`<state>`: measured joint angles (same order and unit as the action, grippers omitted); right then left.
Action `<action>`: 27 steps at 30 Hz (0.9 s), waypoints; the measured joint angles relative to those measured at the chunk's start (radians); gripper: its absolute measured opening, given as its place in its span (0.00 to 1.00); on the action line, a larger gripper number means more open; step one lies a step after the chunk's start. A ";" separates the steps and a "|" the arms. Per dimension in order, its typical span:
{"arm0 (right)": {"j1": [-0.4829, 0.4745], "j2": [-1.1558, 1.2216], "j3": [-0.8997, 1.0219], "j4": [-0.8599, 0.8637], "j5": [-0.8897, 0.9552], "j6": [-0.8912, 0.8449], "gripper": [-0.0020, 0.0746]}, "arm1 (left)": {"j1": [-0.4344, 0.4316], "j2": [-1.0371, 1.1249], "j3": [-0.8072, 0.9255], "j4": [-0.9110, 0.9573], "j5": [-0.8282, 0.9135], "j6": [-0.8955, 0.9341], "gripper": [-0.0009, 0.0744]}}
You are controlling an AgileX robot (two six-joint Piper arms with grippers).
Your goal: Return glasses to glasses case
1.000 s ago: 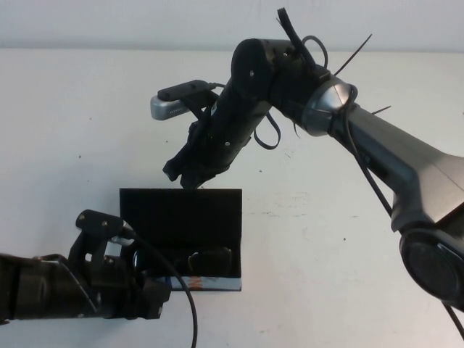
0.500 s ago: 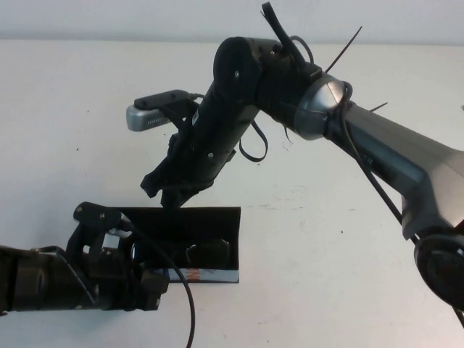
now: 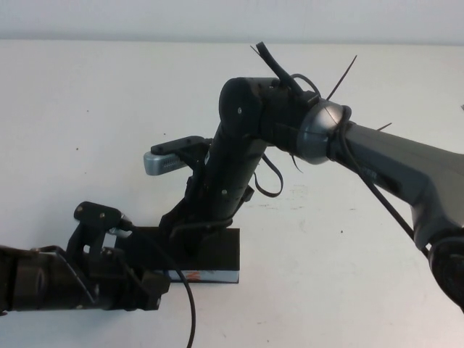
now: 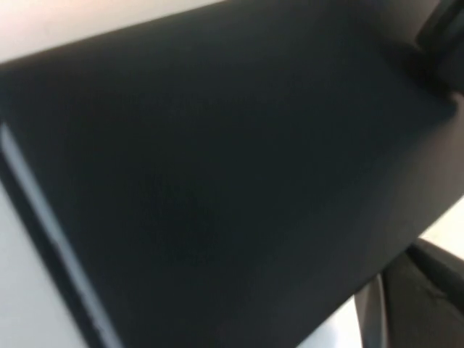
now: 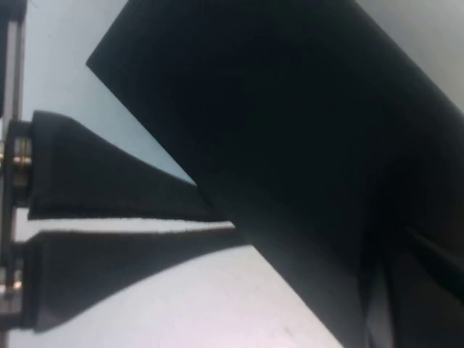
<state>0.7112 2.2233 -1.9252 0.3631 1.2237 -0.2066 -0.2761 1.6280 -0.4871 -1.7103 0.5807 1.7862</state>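
The glasses case point(image 3: 217, 250) lies near the table's front, a black box with its flap lid down and its white printed front edge point(image 3: 206, 276) showing. The glasses are hidden. My right gripper point(image 3: 176, 226) is shut, its tips pressed down on the lid's middle. In the right wrist view the two fingers lie almost together, and the right gripper point(image 5: 217, 221) meets the black lid point(image 5: 290, 145). My left gripper point(image 3: 148, 281) sits at the case's front left corner. The lid point(image 4: 217, 181) fills the left wrist view.
The white table point(image 3: 348, 261) stretches bare to the right of the case and behind it. The right arm point(image 3: 377, 156) reaches in from the right, over the middle of the table. A grey wrist camera point(image 3: 165, 162) juts out to its left.
My right arm swung down and forward onto the case. The flap lid went from upright to lying flat over the box, and the glasses inside dropped out of sight. The left arm held still.
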 joint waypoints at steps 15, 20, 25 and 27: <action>0.000 -0.008 0.000 -0.030 0.000 0.001 0.01 | 0.000 -0.138 -0.002 0.154 0.031 -0.159 0.01; 0.000 -0.071 0.005 -0.049 0.000 0.018 0.01 | 0.000 -0.262 -0.002 0.178 0.029 -0.194 0.01; 0.000 -0.189 0.005 -0.069 0.002 0.053 0.01 | 0.000 -0.474 -0.002 0.149 -0.040 -0.194 0.01; 0.000 -0.240 0.007 -0.097 0.004 0.079 0.01 | 0.000 -0.571 0.001 0.130 -0.082 -0.194 0.01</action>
<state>0.7112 1.9837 -1.9187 0.2663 1.2273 -0.1275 -0.2761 1.0567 -0.4865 -1.5806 0.4988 1.5924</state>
